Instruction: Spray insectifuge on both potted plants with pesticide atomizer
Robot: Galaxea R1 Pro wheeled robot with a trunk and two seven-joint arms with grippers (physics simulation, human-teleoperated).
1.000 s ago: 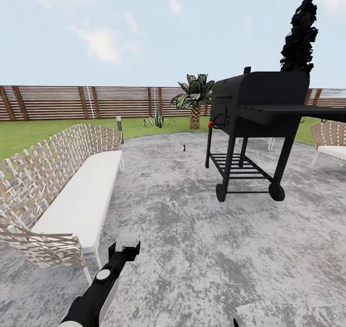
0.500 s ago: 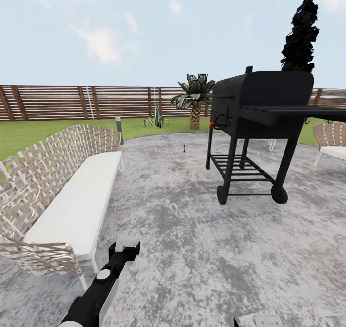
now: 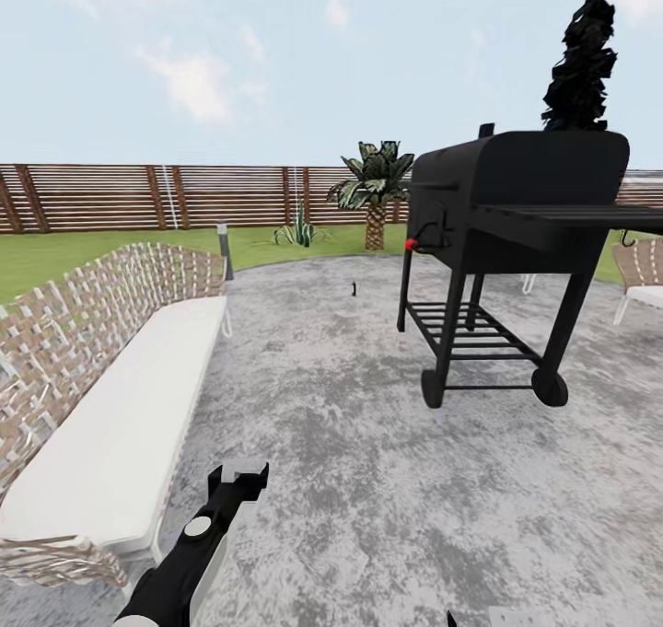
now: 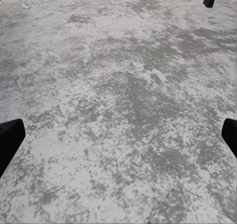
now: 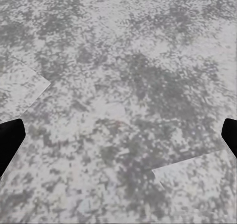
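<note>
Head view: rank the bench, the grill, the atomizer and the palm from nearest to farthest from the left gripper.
1. Bench, beside the left gripper, on its left.
2. Grill, ahead on the right.
3. Atomizer, small, far ahead on the patio.
4. Palm, by the fence.

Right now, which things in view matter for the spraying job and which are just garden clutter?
For the job:
- pesticide atomizer, standing on the patio
- spiky potted plant by the fence

Just there:
- black grill
- woven bench
- palm
</note>
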